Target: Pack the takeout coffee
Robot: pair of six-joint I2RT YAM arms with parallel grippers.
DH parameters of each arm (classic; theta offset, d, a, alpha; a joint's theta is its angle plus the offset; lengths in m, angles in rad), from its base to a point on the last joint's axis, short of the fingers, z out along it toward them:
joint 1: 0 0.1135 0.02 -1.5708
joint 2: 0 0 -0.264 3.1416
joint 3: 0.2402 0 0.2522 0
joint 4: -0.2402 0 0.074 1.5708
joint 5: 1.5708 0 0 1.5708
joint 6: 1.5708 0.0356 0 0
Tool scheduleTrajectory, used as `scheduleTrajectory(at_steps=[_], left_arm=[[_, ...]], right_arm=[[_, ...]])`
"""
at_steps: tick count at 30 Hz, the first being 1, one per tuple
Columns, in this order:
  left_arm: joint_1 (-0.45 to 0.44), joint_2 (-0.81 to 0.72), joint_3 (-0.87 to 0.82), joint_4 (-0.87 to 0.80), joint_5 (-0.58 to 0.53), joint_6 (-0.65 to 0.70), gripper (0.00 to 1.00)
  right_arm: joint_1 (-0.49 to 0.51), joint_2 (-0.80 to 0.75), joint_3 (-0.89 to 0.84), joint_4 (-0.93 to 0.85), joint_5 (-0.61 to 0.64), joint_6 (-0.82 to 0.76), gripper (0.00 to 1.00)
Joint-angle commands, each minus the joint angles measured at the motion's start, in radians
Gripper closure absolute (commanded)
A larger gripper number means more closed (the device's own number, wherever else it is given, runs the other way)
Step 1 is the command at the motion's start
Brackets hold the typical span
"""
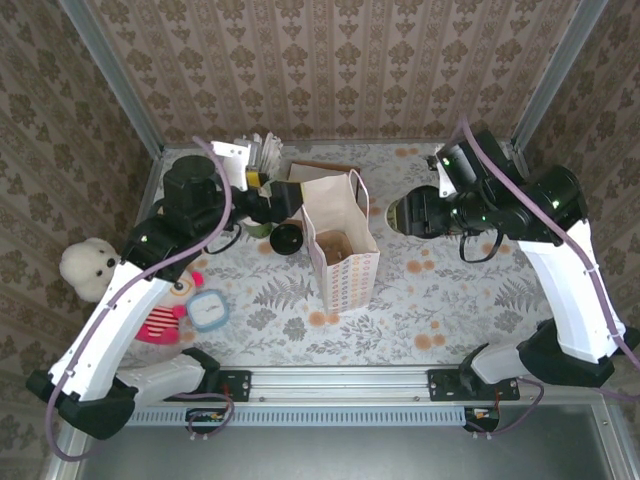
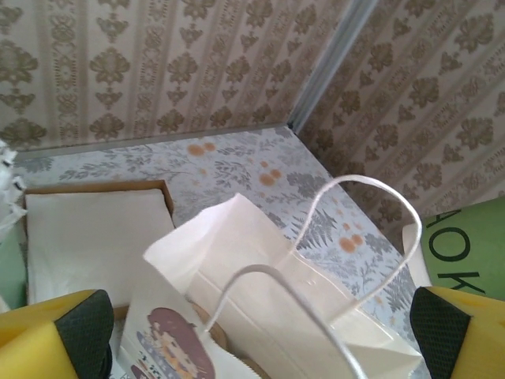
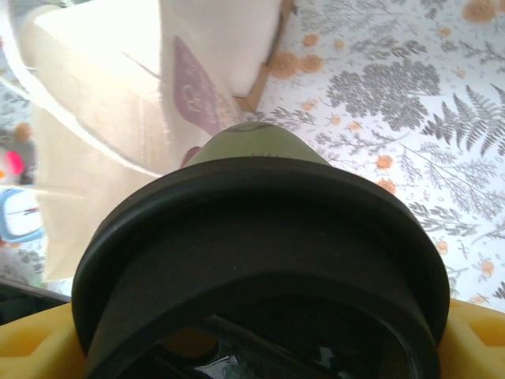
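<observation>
The takeout coffee (image 3: 252, 150), an olive-green cup with a black lid (image 3: 260, 260), lies sideways in my right gripper (image 3: 256, 343), which is shut on it. In the top view that gripper (image 1: 412, 213) holds the cup (image 1: 398, 212) above the table, right of the white paper bag (image 1: 340, 240). The bag stands open with a brown carrier (image 1: 335, 246) inside. My left gripper (image 1: 285, 202) is open at the bag's left top edge. From the left wrist, the bag's mouth and handles (image 2: 260, 268) sit between the wide-open fingers (image 2: 79, 328).
A second green cup (image 2: 465, 237) with a black lid (image 1: 287, 238) lies by the left gripper. A brown tray of white napkins (image 2: 95, 237) sits behind the bag. A teddy bear (image 1: 90, 268) and a light blue clock (image 1: 208, 310) lie at left. Patterned walls enclose the table.
</observation>
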Motion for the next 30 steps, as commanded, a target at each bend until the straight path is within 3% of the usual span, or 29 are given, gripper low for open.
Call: scheduleTrajectory(at_steps=[1,8,16,19,25,30], left_arm=[[-0.046,0.046,0.064,-0.076,-0.071,0.054,0.02],[-0.091,0.080,0.104,-0.159,-0.139,0.059,0.14],[-0.092,0.074,0.093,-0.240,-0.155,0.042,0.42],[-0.092,0.067,0.083,-0.232,-0.141,0.037,0.54],[-0.093,0.074,0.077,-0.215,-0.094,0.026,0.68],[-0.094,0.078,0.076,-0.216,-0.085,0.027,0.89]], right_arm=[[0.055,-0.011,0.042,-0.192,0.008,0.049,0.33],[0.209,0.041,0.123,-0.179,0.015,0.086,0.34],[0.287,0.161,0.168,-0.086,0.081,0.073,0.34],[0.311,0.211,0.180,-0.064,0.105,0.082,0.34],[0.365,0.300,0.236,0.005,0.148,0.110,0.34],[0.380,0.360,0.241,0.027,0.204,0.143,0.34]])
